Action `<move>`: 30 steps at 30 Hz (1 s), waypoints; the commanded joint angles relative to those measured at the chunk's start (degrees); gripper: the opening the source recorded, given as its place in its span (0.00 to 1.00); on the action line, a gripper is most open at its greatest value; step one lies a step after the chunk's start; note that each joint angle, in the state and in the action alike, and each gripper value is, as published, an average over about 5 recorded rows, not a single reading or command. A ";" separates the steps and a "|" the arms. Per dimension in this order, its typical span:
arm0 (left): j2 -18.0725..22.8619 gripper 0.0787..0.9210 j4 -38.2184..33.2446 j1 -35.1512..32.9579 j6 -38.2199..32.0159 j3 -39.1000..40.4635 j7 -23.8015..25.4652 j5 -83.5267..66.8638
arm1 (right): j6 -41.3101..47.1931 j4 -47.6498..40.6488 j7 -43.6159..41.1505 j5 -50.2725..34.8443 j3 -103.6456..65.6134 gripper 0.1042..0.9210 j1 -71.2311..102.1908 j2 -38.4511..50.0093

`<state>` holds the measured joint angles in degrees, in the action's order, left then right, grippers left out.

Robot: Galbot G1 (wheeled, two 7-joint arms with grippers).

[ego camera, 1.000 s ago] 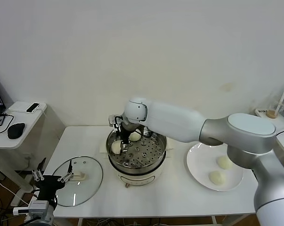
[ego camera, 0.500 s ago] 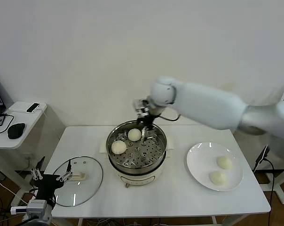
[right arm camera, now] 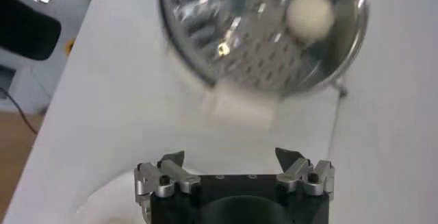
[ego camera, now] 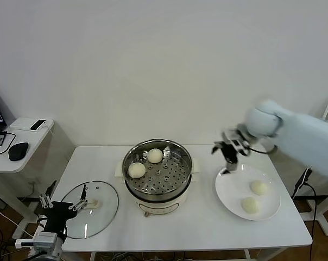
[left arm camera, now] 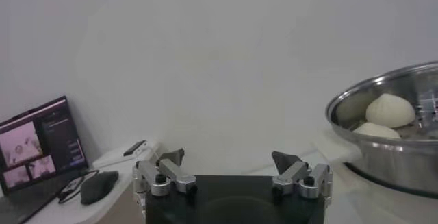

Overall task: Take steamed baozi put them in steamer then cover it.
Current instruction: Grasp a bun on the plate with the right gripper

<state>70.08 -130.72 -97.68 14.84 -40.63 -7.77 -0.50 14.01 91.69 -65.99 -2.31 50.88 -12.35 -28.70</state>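
The shiny steamer stands mid-table on its white base and holds two steamed baozi on its perforated tray. Two more baozi lie on the white plate at the right. My right gripper hangs open and empty above the plate's far-left rim; its wrist view shows the steamer with a baozi beyond the open right gripper. The glass cover lies flat at the left. My left gripper stands open beside it, by the table's left edge.
A side desk at the far left carries a mouse and a phone. A laptop shows in the left wrist view, with the steamer off to one side. A drink cup stands at the far right.
My right arm has lifted out of the steamer, leaving a baozi on the tray, and swung right to above the plate. The left arm has stayed put.
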 commanded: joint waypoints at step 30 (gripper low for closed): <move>0.78 0.88 1.40 -0.93 -0.17 -0.67 -0.02 0.89 | -2.22 -10.28 4.18 14.85 -27.07 0.88 37.19 -0.14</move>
<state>70.85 -129.40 -98.63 14.68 -41.12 -7.81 0.39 11.58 84.33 -62.40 11.32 24.89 23.42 -25.71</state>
